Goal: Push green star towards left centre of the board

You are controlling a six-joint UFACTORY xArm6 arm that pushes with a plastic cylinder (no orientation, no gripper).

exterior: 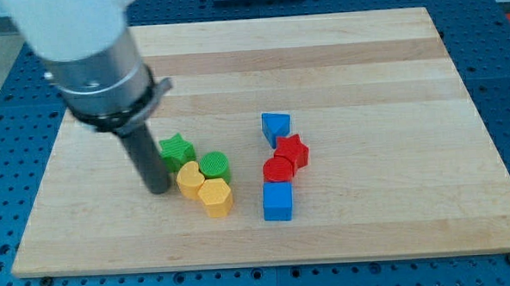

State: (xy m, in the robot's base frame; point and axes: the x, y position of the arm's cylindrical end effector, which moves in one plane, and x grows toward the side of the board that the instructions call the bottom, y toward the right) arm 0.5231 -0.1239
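Note:
The green star [177, 150] lies left of the board's middle. My tip [158, 189] rests on the board just left of and below the star, close beside the yellow heart-shaped block [189, 178]. The dark rod rises from the tip to the grey arm body [96, 64] at the view's upper left and covers part of the star's left edge. A green round block [215, 166] touches the star's lower right. A yellow hexagon block [215, 197] sits below the heart.
A second cluster lies right of the middle: a blue triangle block [276, 126], a red star [293, 150], a red round block [278, 169] and a blue cube [277, 201]. The wooden board [363, 61] sits on a blue perforated table [508, 106].

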